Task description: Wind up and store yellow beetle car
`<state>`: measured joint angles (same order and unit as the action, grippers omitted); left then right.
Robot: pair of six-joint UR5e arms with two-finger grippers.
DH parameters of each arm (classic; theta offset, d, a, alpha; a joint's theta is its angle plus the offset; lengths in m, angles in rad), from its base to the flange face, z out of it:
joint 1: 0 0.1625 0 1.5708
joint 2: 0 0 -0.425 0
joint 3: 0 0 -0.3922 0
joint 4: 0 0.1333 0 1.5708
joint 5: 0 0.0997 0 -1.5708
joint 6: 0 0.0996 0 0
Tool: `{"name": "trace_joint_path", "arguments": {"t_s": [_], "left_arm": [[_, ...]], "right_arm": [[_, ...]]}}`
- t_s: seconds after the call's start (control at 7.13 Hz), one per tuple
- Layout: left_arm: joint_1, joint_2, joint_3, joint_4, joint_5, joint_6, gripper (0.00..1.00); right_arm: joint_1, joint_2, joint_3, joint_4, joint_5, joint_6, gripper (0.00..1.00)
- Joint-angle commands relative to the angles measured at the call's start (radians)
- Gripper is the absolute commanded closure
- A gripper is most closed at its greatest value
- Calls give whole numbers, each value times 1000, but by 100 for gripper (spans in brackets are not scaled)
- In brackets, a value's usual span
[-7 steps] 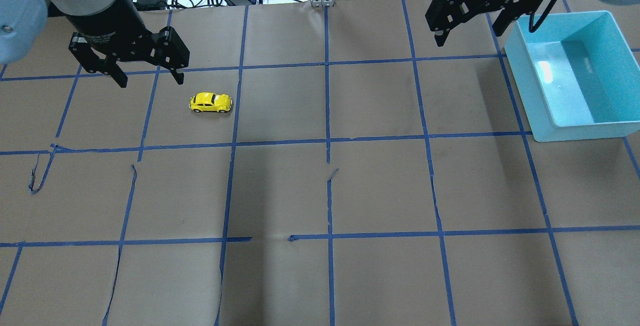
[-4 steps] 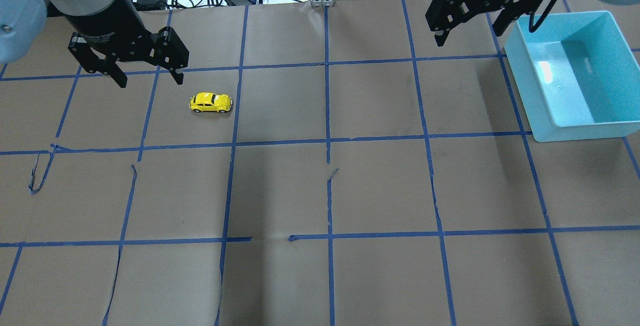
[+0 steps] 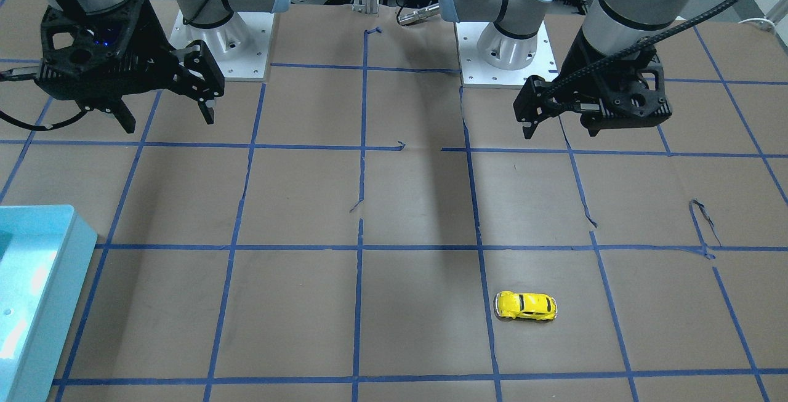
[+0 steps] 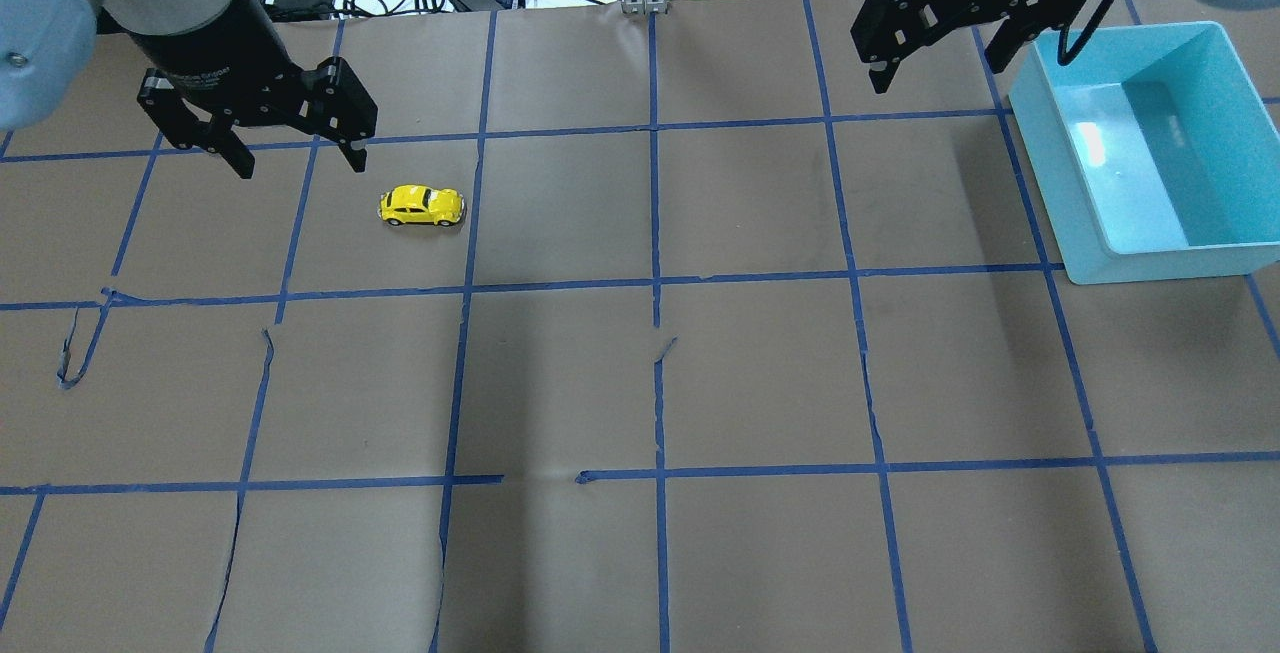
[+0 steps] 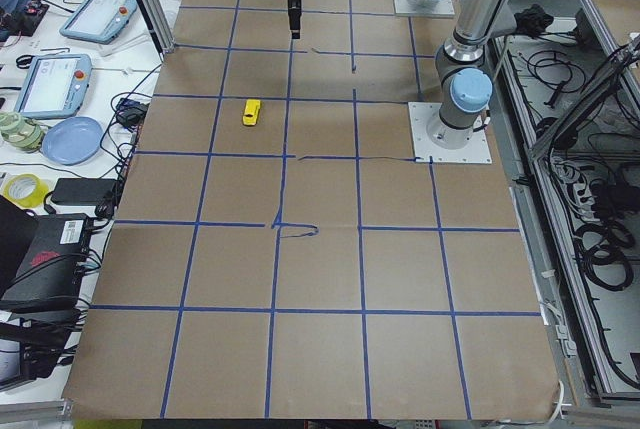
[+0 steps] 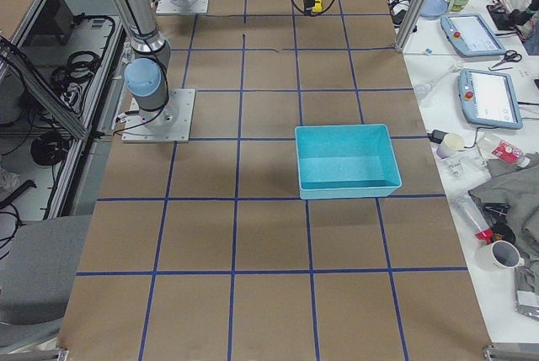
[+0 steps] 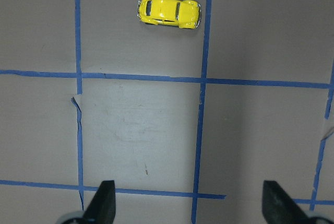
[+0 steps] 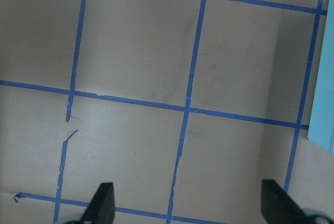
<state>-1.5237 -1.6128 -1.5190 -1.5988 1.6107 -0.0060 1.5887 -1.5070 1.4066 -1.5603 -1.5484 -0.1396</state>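
Left end effector [image 4: 301, 169] shift over table [image 4: 760, 383]

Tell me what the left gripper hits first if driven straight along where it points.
Most likely the bare table. The left gripper points down, open, and its wrist view shows only that taped surface straight ahead. The toy car sits outside that line, so it would probably be missed.

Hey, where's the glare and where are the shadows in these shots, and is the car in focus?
Overhead: a white glare patch sits on the floor of the bin, and soft, broad shadows darken the middle of the table. Front-facing: the bin's inside looks washed out at the picture's edge. Left wrist: the car is sharp and evenly lit.
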Motion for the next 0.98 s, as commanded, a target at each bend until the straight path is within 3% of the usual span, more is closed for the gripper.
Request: {"name": "trace_joint_path", "arguments": {"t_s": [0.0, 0.84], "left_arm": [[2, 1, -1, 0, -32, 1, 0], [2, -1, -4, 0, -42, -11, 0]], "right_arm": [[0, 1, 0, -1, 1, 0, 0], [0, 2, 2, -3, 1, 0, 0]]}}
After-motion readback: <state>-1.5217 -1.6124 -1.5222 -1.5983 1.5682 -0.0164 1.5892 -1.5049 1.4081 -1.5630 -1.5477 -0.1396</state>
